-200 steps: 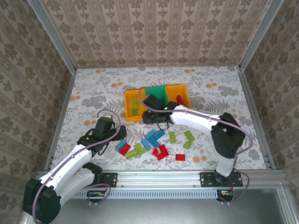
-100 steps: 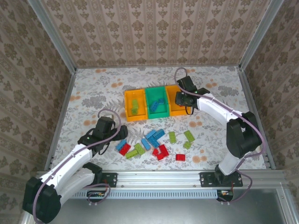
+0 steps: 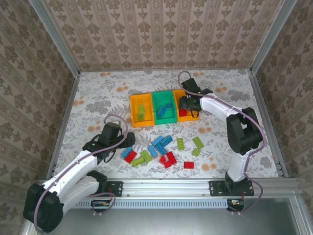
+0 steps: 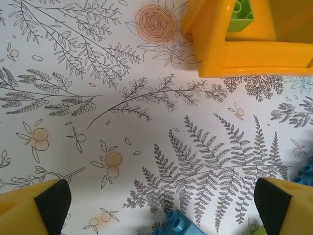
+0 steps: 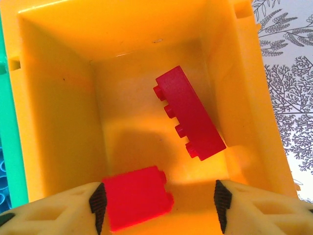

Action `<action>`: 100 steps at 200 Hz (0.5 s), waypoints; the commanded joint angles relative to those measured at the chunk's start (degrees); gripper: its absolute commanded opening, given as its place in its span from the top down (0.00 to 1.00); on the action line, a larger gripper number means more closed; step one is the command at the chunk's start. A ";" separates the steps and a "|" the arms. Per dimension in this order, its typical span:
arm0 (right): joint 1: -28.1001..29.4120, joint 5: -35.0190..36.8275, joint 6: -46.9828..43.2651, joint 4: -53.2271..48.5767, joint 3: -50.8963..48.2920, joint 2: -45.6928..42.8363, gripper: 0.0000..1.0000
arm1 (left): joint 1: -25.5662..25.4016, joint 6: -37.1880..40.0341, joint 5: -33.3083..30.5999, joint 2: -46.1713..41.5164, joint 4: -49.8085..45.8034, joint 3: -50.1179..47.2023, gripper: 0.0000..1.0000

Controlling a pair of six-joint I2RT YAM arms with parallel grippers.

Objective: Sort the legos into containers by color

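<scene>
Red lego brick (image 5: 137,196) loose in the orange bin (image 5: 58,122) between the parted jaws of my right gripper (image 5: 160,199), left gripper (image 4: 162,200) spread wide; I judge it light, rigid, slick, best pinched across flat sides.

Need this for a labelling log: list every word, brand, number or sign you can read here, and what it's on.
None readable: the left orange bin, green bin, right orange bin, red bricks and floral table cover show no words, numbers or logos.
</scene>
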 commanded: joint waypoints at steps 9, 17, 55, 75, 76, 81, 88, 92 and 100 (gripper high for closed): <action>-0.16 -1.68 0.15 -0.17 -1.66 -4.71 0.32 | -1.07 -1.73 -0.61 0.48 0.14 -0.06 0.00; -0.06 -2.24 0.38 0.17 -2.63 -5.80 0.32 | -1.41 -1.96 -0.78 0.61 0.05 -0.04 0.00; 3.17 -3.14 -1.33 1.62 -7.20 -11.14 0.30 | -2.72 -3.57 -1.90 1.74 -0.89 0.21 0.00; 7.17 -1.37 -4.73 1.69 -9.54 -13.62 0.29 | -3.02 -3.81 -1.77 2.49 -0.78 0.30 0.00; 7.33 -1.23 -4.79 1.62 -9.66 -13.74 0.29 | -3.07 -3.81 -1.79 2.47 -0.73 0.30 0.00; 8.01 -0.96 -5.03 1.49 -10.29 -14.33 0.29 | -3.11 -3.77 -1.69 2.66 -0.68 0.38 0.00; 9.13 -0.91 -5.12 1.55 -11.30 -14.95 0.28 | -3.33 -3.75 -1.68 3.05 -0.58 0.47 0.00; 9.62 -1.08 -5.19 1.55 -11.87 -15.40 0.28 | -3.42 -3.73 -1.68 3.21 -0.50 0.40 0.00; 10.65 -1.43 -4.94 1.80 -13.14 -16.06 0.27 | -3.68 -3.56 -1.76 3.65 -0.36 0.64 0.00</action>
